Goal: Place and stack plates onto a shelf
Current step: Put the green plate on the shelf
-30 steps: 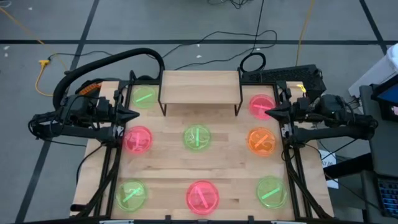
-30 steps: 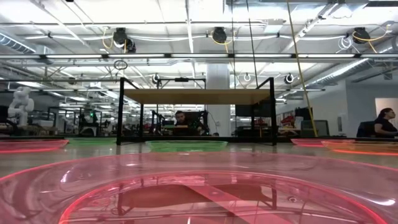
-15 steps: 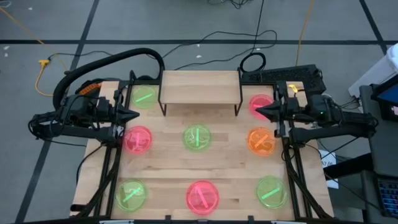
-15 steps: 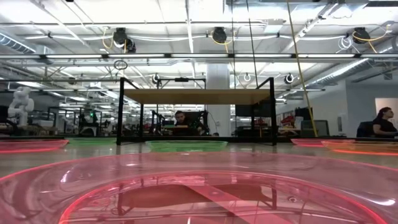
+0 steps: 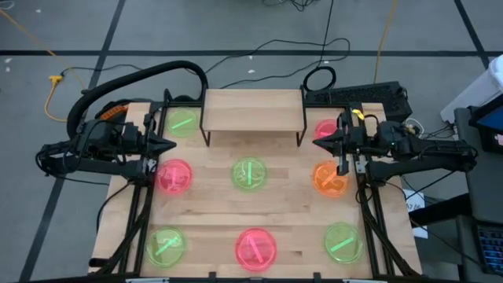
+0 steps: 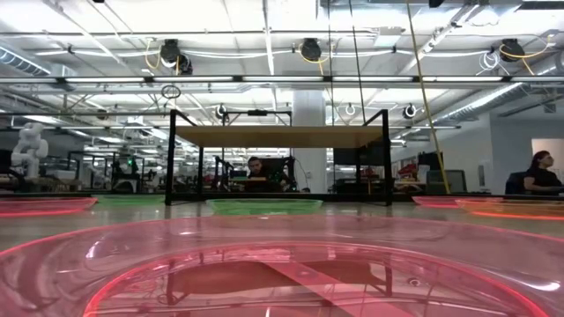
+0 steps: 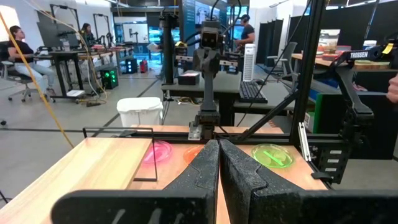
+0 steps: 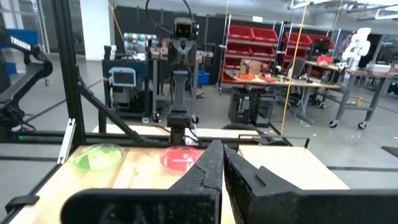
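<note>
The right gripper is held over the table just right of the shelf, above the pink plate that lies beside the shelf's right end; its fingers are pressed together and nothing is grasped between them, as the right wrist view shows. The left gripper is parked on the opposite side, just left of the shelf's near left leg, likewise clenched on nothing.

The shelf stands at the far middle of the table with no plate on its board. Eight plates are laid on the tabletop around it. A green plate is found beside the shelf's left end. In the row just in front of the shelf, a pink plate, a green plate and an orange plate are set well apart. Farther from the shelf, along the near edge, a green plate, a pink plate and a green plate are spread. In the low view, the shelf is seen beyond the near pink plate.
</note>
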Available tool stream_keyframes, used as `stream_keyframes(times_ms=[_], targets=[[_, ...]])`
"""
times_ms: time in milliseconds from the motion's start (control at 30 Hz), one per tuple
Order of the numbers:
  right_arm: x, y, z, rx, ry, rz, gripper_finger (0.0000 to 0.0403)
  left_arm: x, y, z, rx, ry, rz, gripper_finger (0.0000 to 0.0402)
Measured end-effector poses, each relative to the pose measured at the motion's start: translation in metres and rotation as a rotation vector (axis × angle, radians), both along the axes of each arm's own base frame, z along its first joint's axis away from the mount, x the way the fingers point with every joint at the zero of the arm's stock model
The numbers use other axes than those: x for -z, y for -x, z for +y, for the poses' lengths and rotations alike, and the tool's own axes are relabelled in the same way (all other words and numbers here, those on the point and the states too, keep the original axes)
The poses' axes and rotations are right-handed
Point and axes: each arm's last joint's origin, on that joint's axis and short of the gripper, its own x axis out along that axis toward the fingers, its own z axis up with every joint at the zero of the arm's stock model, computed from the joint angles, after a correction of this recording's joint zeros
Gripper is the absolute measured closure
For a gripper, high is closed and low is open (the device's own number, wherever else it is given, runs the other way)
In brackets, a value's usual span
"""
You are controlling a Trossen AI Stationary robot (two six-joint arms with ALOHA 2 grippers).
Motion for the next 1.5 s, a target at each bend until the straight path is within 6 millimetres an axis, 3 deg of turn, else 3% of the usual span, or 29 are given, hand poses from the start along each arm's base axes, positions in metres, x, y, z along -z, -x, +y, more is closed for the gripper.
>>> stream_keyframes(times_ms=[233,467,833,1000,1300,1500], targets=[[0.015,-0.015,0.000,0.004,0.001,0.132,0.0403,0.000,0.000,0.000,0.000,0.000,0.000,0.0380],[0.051,-0.041,-0.002,0.071,0.064,0.337,0.0394,0.000,0.000,0.000,0.000,0.000,0.000,0.0380],[0.113,-0.074,-0.002,0.045,0.193,0.357,0.0295,0.000,0.000,0.000,0.000,0.000,0.000,0.0380],[0.128,-0.085,-0.002,0.037,0.244,0.346,0.0254,0.000,0.000,0.000,0.000,0.000,0.000,0.0380],[0.159,-0.103,0.011,-0.010,0.359,0.451,0.0220,0.000,0.000,0.000,0.000,0.000,0.000,0.0380],[0.168,-0.105,0.018,-0.010,0.365,0.492,0.0217,0.000,0.000,0.000,0.000,0.000,0.000,0.0380]])
